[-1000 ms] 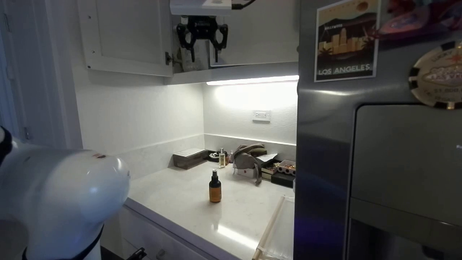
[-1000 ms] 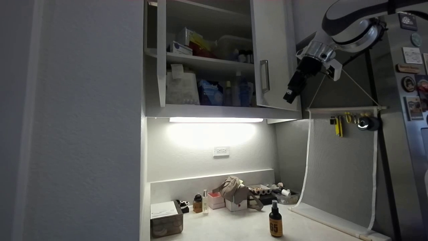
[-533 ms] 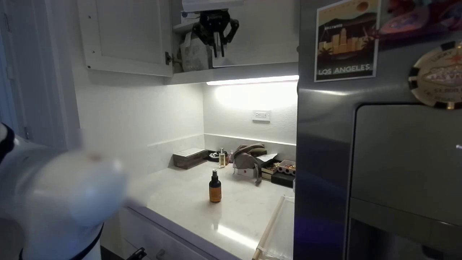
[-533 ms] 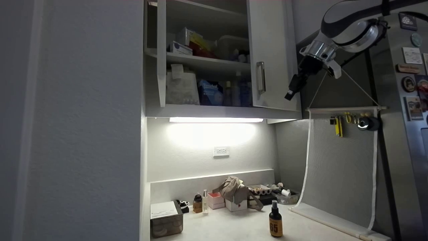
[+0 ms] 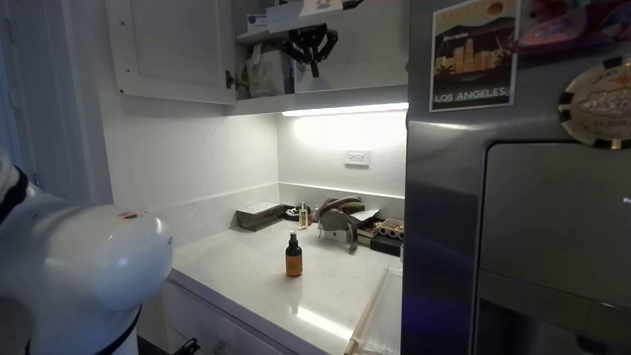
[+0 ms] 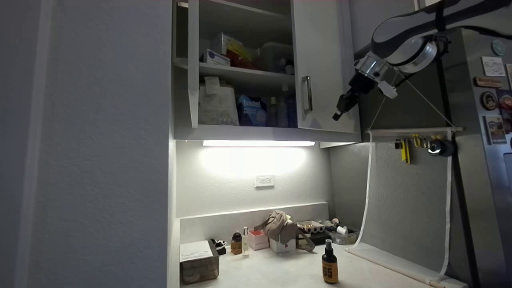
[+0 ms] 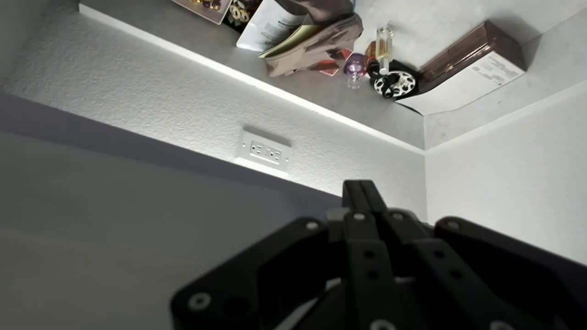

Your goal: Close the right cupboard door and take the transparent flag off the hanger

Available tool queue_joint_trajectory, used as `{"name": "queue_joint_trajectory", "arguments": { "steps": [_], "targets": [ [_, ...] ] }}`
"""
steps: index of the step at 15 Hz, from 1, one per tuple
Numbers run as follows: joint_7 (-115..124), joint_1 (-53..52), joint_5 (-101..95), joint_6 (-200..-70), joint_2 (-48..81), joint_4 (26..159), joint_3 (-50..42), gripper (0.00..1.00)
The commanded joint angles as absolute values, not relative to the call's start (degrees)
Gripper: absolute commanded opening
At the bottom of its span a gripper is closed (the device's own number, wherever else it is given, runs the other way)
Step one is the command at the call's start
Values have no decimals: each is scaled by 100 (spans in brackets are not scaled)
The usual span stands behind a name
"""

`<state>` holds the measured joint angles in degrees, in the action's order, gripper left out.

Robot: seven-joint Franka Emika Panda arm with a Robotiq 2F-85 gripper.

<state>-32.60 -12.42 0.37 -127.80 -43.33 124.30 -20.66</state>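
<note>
Up in front of the right cupboard door [image 6: 325, 60], your gripper [image 7: 360, 188] has its jaws pressed together on nothing; whether they touch the panel is hard to tell. With that door part open, pushing seems the step: lean slowly and squarely near its free edge, nine o'clock of the gripper in an exterior view, clear of the handle [image 6: 307, 95] at ten. Toward five hangs the transparent flag [image 6: 408, 208]; what holds its cords [image 6: 430, 103] you can't make out, and the door's top is cut off.
</note>
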Motion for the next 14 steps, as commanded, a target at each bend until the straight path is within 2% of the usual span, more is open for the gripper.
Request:
{"name": "queue_joint_trajectory", "arguments": {
  "steps": [1, 9, 14],
  "targets": [
    [-3408, -1108, 104, -13409, -4089, 12436, -1901, 0],
    [-3328, -1181, 33, -15902, -3584, 12750, -1892, 0],
    [-3250, -1226, -37, -17023, -3093, 12814, -1983, 0]
  ]
}}
